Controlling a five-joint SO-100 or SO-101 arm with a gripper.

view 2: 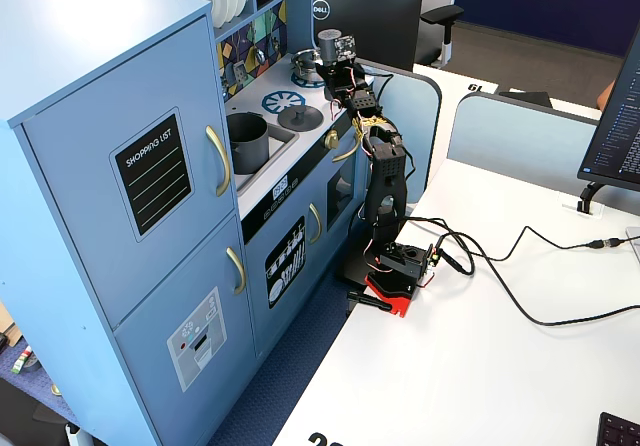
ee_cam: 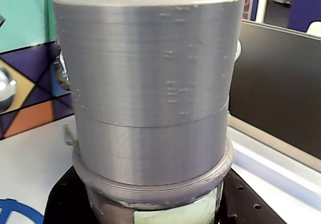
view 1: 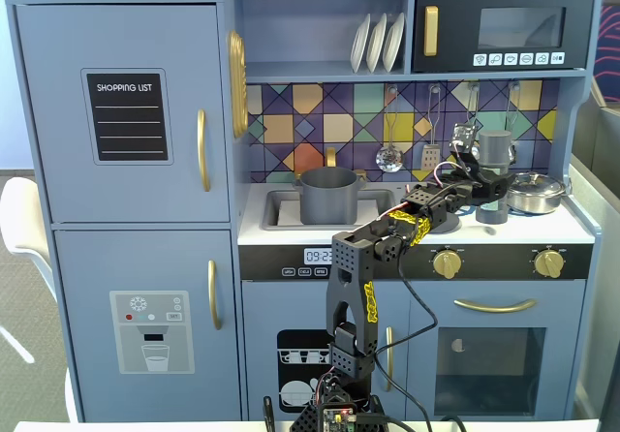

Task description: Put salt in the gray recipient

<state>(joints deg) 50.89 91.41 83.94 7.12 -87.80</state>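
While the arm reaches over the right half of the toy kitchen counter (view 1: 291,236) in a fixed view, I read the step in hand as the pick: the gripper (view 1: 487,182) sits at the salt (view 1: 495,149), which stands upright on the hob side, just beside a flat gray lid (view 1: 491,214) and a shiny steel pan (view 1: 536,192). The gray recipient (view 1: 329,196) stands in the sink, well apart to the left in that view, and nothing is in it that I can see. The shaker does not appear lifted, though I cannot confirm that here. From the wrist view, the salt (ee_cam: 150,98) fills nearly the whole frame, its lighter cap uppermost and a strip of pale green label at the bottom edge; the black fingers are visible on both sides of the shaker's lower part, holding it. From the other fixed view, the gripper (view 2: 335,58) is again at the salt (view 2: 329,41) at the far end of the counter, and the gray recipient (view 2: 247,141) sits nearer the camera. My judgement: the next move calls for a vertical lift clear of the lid, then a traverse to above the pot. The arm base stands on a white desk (view 2: 480,366) with loose cables; monitors and office chairs lie behind.
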